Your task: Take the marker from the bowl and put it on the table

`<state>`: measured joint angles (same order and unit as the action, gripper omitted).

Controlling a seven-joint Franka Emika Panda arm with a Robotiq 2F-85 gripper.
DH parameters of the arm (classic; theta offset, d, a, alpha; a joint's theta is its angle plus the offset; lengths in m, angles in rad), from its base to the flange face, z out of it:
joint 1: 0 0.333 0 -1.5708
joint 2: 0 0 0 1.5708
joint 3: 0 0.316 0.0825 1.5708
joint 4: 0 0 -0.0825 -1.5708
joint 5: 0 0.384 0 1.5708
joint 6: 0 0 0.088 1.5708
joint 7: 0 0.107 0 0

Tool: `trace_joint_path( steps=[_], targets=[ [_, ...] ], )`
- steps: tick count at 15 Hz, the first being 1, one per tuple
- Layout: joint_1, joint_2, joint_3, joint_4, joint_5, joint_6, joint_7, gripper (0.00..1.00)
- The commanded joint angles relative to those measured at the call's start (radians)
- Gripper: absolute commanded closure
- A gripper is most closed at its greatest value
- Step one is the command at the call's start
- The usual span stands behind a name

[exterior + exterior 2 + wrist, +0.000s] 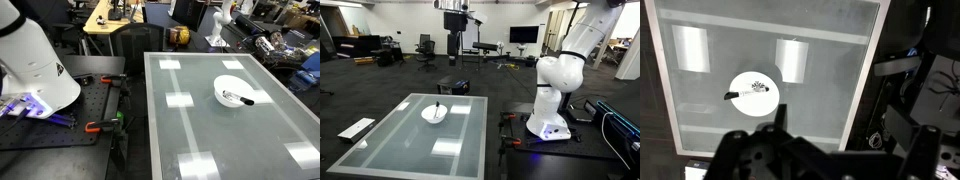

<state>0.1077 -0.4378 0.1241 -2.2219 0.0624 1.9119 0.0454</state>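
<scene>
The white bowl point(228, 84) sits on the pale frosted glass table point(200, 135), towards its far right part. The black marker point(241, 99) lies in the bowl with one end sticking out over the rim. The bowl point(432, 116) and marker point(439, 106) also show in the other exterior view, and from above in the wrist view as bowl point(755, 100) and marker point(740, 95). My gripper point(453, 54) hangs high above the table point(410, 150), far from the bowl, open and empty. Its dark fingers point(800, 140) fill the bottom of the wrist view.
The robot base point(35, 60) stands on a dark perforated bench point(50, 135) beside the table, with orange-handled clamps point(97, 126) at the bench edge. A flat white object point(357, 127) lies on the floor by the table. Desks and chairs stand behind.
</scene>
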Motion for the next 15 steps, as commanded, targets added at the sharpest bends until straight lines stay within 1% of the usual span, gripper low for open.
trace_joint_path(
  steps=[1,4,6,11,15],
  targets=[
    [0.002,0.001,-0.002,0.002,-0.001,-0.002,0.001,0.0],
    [0.002,0.001,-0.002,0.002,-0.001,-0.002,0.001,0.0],
    [-0.012,0.02,0.008,0.014,-0.013,0.001,0.051,0.0],
    [-0.048,0.095,0.026,0.029,-0.027,0.029,0.27,0.0],
    [-0.07,0.19,0.04,0.043,-0.046,0.069,0.471,0.0]
  ],
)
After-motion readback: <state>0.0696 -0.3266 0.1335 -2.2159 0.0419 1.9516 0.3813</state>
